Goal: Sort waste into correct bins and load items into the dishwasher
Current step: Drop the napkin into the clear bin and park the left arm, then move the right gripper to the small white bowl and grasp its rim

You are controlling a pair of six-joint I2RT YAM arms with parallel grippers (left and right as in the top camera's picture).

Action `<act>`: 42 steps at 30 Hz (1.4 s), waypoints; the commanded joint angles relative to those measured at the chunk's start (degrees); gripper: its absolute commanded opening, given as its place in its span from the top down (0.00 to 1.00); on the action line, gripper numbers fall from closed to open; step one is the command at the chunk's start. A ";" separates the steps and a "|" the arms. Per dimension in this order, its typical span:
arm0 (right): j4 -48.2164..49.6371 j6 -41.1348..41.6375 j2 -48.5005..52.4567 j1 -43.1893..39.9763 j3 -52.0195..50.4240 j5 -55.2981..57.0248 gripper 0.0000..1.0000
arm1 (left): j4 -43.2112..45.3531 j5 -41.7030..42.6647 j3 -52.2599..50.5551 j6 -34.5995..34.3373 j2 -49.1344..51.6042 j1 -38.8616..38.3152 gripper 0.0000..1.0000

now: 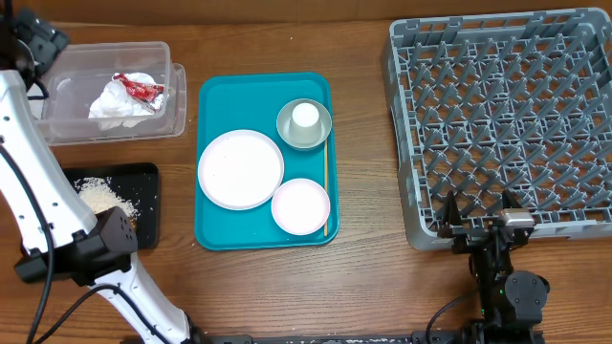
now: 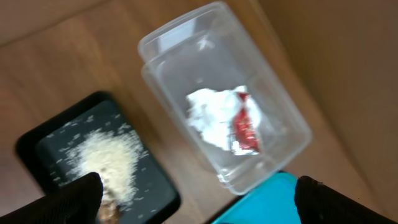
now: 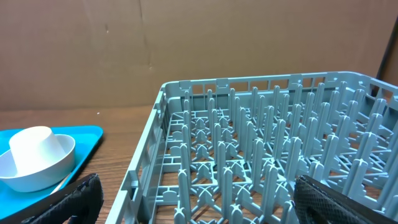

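The crumpled white napkin (image 1: 120, 98) and the red wrapper (image 1: 140, 88) lie in the clear tub (image 1: 57, 122); the left wrist view shows them too (image 2: 211, 115) (image 2: 245, 129). Rice and brown bits (image 1: 98, 197) lie in the black tray (image 1: 143, 175). On the teal tray (image 1: 212, 96) sit the pale plate (image 1: 240, 169), the white bowl (image 1: 300, 206), another white bowl (image 1: 287, 129) holding the white cup (image 1: 305, 116), and the wooden stick (image 1: 325, 182). My left gripper (image 1: 38, 43) (image 2: 199, 196) is open and empty, high above the tub. My right gripper (image 1: 476, 222) (image 3: 199, 199) is open and empty at the near edge of the grey dish rack (image 1: 406, 143).
The rack (image 3: 155, 118) fills the right side of the table and holds nothing. My left arm runs down the table's left edge past the black tray (image 2: 155, 186). A brown cardboard wall stands behind the table.
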 commanded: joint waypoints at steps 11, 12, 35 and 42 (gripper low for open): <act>0.94 -0.17 -0.61 -0.15 -0.59 -0.28 0.00 | -1.53 -10.27 0.07 0.07 0.37 0.31 0.00; 2.54 0.11 -0.61 -0.15 -0.59 -1.81 0.00 | -1.53 -10.27 0.07 0.07 0.37 0.31 0.00; 31.28 58.99 1.36 -0.04 8.37 -29.35 0.00 | -1.53 -10.27 0.07 0.04 0.37 0.31 0.00; 8.13 39.10 17.81 -0.04 30.45 -33.42 0.00 | -1.53 -10.27 0.07 0.04 0.37 0.31 0.00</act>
